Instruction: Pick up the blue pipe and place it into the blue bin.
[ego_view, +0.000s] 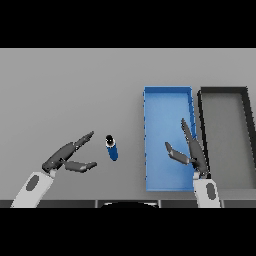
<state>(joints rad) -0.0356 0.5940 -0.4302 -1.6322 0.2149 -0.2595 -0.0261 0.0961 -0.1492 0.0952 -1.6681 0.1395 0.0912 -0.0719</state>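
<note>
Seen from the head: a plain grey worktop (65, 90) carrying three things. Near the middle, a short blue cylindrical pipe (112, 148) with a dark open end, lying on the worktop with the dark end toward the far side and a little to the left. Touched by neither hand.

To the right of the pipe, a long rectangular blue bin (168, 90) with low walls, set lengthwise from near to far, nothing lying inside. Just beside it on the right, a dark grey rectangular bin (223, 90) of about the same shape, the two walls close together.

At the lower left, the left hand (64, 157), dark, on a white and grey arm. Fingers straight and stretched toward the pipe, thumb held apart below them, so the hand is spread and holds nothing. Fingertips near the pipe on its left side but clearly apart from it, with bare worktop between.

At the lower right, the right hand (192, 150), over the near right part of the blue bin. Fingers straight, pointing to the far side along the right wall of the bin; thumb spread out to the left over the bin floor. Also spread apart and holding nothing.
</note>
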